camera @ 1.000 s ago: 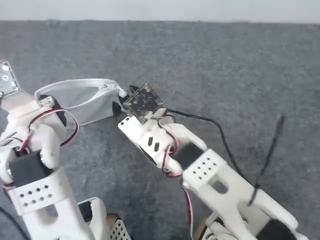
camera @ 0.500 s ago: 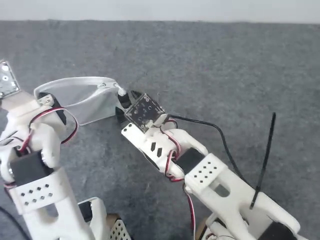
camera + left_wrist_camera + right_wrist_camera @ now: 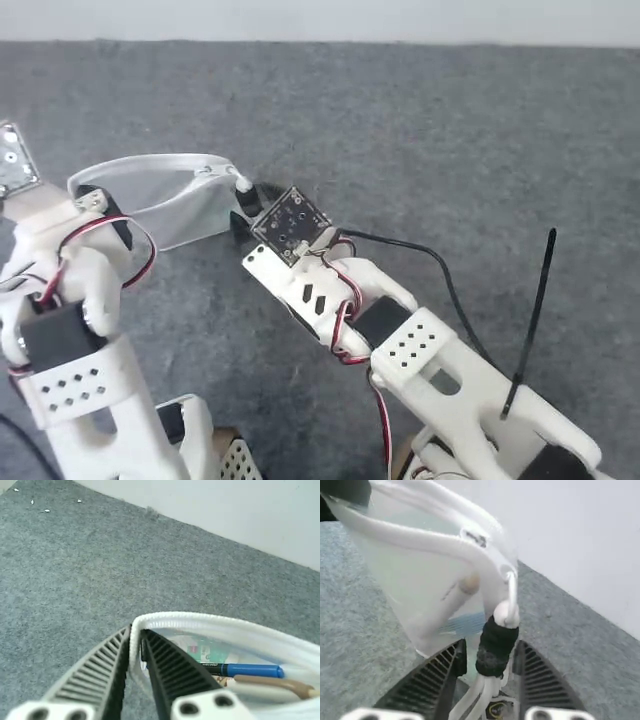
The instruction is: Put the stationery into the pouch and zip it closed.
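Translucent white pouch [image 3: 170, 205] sits low over the grey carpeted table [image 3: 450, 130], holding a blue pen [image 3: 250, 670] (other stationery lies beside it). The left gripper [image 3: 135, 632] pinches its zipper rim; the right gripper [image 3: 489, 647] is part open around the black-wrapped zipper pull [image 3: 495, 640].

Worktop [image 3: 450, 130]: flat, covered edge to edge in grey short-pile fabric of an even tone, with fine fuzz showing up close. The far edge meets a pale wall [image 3: 320, 18]. A few tiny white specks [image 3: 47, 510] lie on the pile near that wall. The left arm [image 3: 70, 380] and right arm [image 3: 440, 370] come up side by side from the near edge. The clear pouch [image 3: 170, 205] sits low over the left part, its lower edge close to the pile; cannot tell whether it rests there. A thin black cable [image 3: 440, 270] crosses over the surface by the right arm; contact unclear.
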You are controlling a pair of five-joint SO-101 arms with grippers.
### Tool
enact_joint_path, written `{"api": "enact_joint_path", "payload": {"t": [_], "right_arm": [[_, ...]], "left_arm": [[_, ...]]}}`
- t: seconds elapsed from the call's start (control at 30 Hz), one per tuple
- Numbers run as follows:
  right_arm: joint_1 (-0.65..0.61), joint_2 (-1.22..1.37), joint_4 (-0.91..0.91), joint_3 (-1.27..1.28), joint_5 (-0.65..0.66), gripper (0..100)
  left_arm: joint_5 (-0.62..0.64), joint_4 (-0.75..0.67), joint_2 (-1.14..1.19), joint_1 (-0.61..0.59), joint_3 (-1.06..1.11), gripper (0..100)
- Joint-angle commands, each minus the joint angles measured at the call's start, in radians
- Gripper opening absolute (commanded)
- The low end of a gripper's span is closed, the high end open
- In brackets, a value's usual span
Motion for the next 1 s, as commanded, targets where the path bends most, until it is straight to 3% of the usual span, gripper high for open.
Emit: {"api": "enact_joint_path", "payload": {"t": [0.0,0.37,0.97], "right_arm": [[0.015,-0.051,-0.059,-0.035,0.005,8.5],[0.015,-0.05,-0.062,-0.032,0.005,14.6],[0.015,-0.05,-0.07,-0.037,0.006,14.3]], "left_arm": [[-0.008,-0.015,0.003,-0.003,0.012,1],[-0.008,-0.015,0.003,-0.003,0.012,1],[-0.008,-0.015,0.003,-0.003,0.012,1]]}}
